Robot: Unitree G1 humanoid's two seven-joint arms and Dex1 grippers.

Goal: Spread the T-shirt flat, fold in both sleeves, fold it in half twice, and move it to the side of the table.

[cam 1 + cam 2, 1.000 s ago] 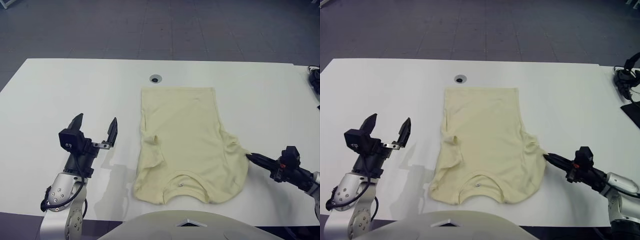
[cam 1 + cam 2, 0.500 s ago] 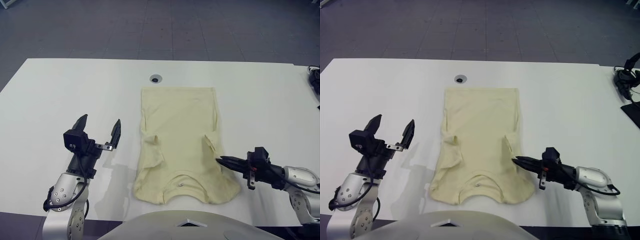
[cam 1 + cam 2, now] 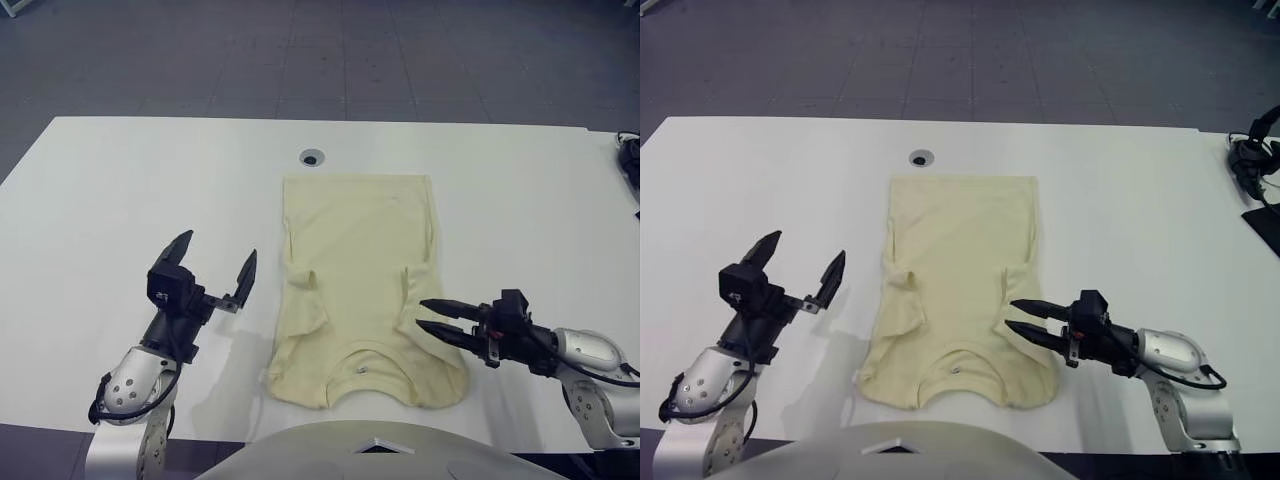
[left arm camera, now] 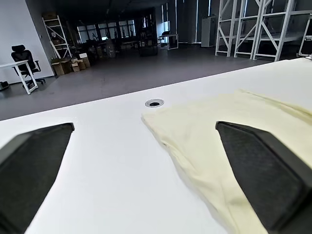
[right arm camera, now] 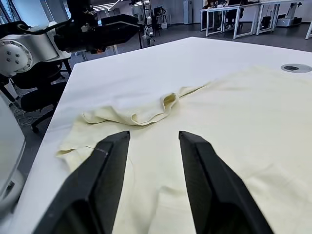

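A pale yellow T-shirt (image 3: 360,280) lies on the white table (image 3: 150,190), collar toward me, with both sleeves folded in over the body. My right gripper (image 3: 428,315) is open just above the folded right sleeve (image 3: 418,285), nothing between its fingers; the right wrist view has its two dark fingers (image 5: 105,165) over the yellow cloth (image 5: 234,126). My left gripper (image 3: 213,262) is open above bare table left of the shirt, a short way from the folded left sleeve (image 3: 305,290). In the left wrist view the shirt (image 4: 234,122) lies ahead between its pads (image 4: 263,161).
A round cable hole (image 3: 311,157) sits in the table just beyond the shirt's hem. Dark cables and gear (image 3: 1250,160) lie at the far right edge. Bare tabletop stretches to both sides of the shirt.
My right gripper carried the right sleeve inward over the shirt body, then let go and opened. My left gripper drifted right, closer to the shirt, still open.
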